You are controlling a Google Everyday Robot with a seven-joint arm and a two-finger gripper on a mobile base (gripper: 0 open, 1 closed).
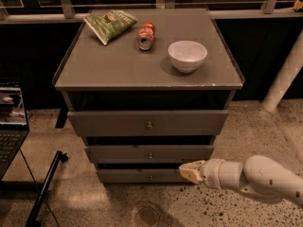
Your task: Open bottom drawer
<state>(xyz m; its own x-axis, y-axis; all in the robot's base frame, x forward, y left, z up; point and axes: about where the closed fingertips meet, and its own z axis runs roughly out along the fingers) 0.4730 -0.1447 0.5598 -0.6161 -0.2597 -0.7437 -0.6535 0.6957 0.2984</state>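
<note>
The bottom drawer (pixel 128 176) is the lowest and narrowest of three grey drawer fronts, with a tiny round metal knob (pixel 151 177) at its centre. It sits under the middle drawer (pixel 149 153) with a dark gap between them, just above the floor. My gripper (pixel 188 170) comes in from the right on a white arm and is in front of the bottom drawer's right end, a short way right of the knob. The right end of the drawer is hidden behind it.
The top drawer (pixel 147 123) is the widest. On the cabinet top lie a green chip bag (pixel 110 24), a red can on its side (pixel 146 35) and a white bowl (pixel 187 56). A laptop (pixel 10 117) stands at left, a white post (pixel 285 79) at right.
</note>
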